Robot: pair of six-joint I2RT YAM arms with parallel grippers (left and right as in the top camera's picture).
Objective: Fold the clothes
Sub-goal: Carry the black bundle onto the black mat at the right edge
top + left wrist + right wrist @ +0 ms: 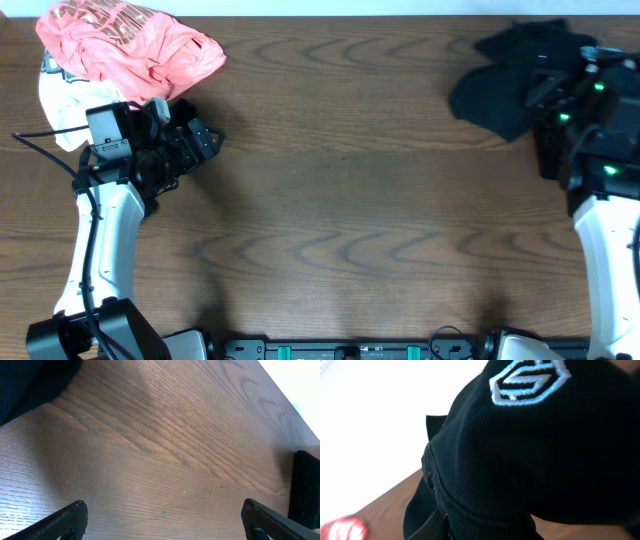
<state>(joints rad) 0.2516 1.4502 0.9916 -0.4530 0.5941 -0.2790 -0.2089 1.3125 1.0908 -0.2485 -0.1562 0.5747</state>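
A: The black garment (pixel 530 460) is pressed right up against the right wrist lens, with its white logo (pixel 527 380) at the top of the frame. Is it held?
B: Most likely. The right gripper (pixel 565 82) is buried in the cloth at the upper right of the overhead view, and its jaws are hidden. A pinch is judged likely, since the fabric hangs bunched and the table (pixel 385 502) is seen beneath it
A: And the other arm?
B: The left gripper (pixel 162 512) is spread to its widest over bare wood, with nothing between the fingers. In the overhead view it is found just below the coral tee (pixel 130 45), which is heaped with the white garment (pixel 55 100) at the upper left
A: How is the step best done?
B: The black garment should be drawn toward the middle of the table and laid flat before any fold is made. A corner or hem should be taken, not a wad, so that layers are not dragged together. The free gripper could be brought across to pin the opposite edge, and the cloth should be kept low so that it is not snagged on the wrist
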